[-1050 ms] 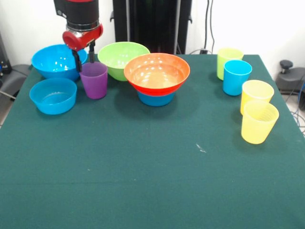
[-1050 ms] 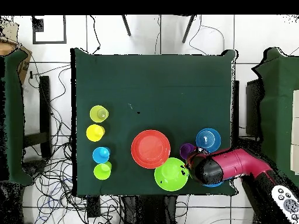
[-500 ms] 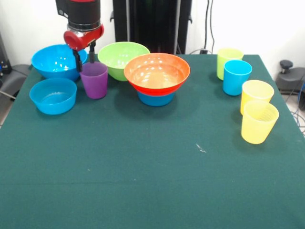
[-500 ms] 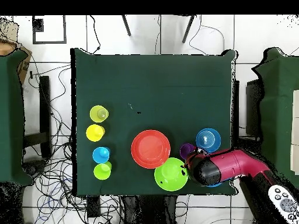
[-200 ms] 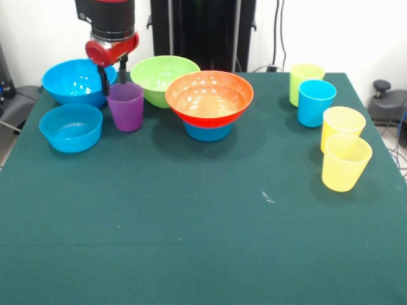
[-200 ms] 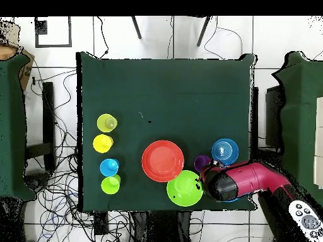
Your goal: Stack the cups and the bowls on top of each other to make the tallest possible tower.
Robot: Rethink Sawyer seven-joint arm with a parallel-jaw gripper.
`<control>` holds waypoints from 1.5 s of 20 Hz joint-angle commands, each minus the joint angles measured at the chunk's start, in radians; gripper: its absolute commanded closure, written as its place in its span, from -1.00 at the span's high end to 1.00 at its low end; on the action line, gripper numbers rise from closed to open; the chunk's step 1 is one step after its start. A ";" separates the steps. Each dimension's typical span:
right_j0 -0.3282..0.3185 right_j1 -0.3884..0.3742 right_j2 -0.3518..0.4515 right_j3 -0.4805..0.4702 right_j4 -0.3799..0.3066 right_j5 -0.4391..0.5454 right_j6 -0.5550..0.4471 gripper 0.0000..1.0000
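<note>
We see the orange bowl [image 5: 209, 95] resting on a small blue bowl [image 5: 208, 131] at the far middle of the green table [image 5: 203, 216]; nothing sits on the orange bowl. The purple cup [image 5: 125, 106] stands upright on the table to the left of this pair, apart from it. The hand [image 5: 112, 75] hangs over the cup's far rim, its two dark fingers [image 5: 100, 79] spread, one outside the rim on the left and the other at the rim's far edge; we cannot tell whether either touches the cup. Behind the cup stand the green bowl [image 5: 163, 79], on the right, and the large blue bowl [image 5: 76, 81], on the left. A second small blue bowl [image 5: 70, 127] lies just left of the cup, nearer to us. At the right side of the table stand the green cup [image 5: 305, 81], the blue cup [image 5: 315, 102] just in front of it, and two yellow cups [image 5: 344, 155], one close behind the other. From overhead, the red arm [image 6: 243, 181] covers most of the large blue bowl.
</note>
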State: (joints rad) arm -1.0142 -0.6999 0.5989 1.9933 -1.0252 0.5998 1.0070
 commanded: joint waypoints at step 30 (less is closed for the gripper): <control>0.101 0.012 0.006 -0.030 -0.001 -0.008 -0.004 1.00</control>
State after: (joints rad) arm -0.9720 -0.7187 0.5859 1.9939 -1.0251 0.5980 1.0070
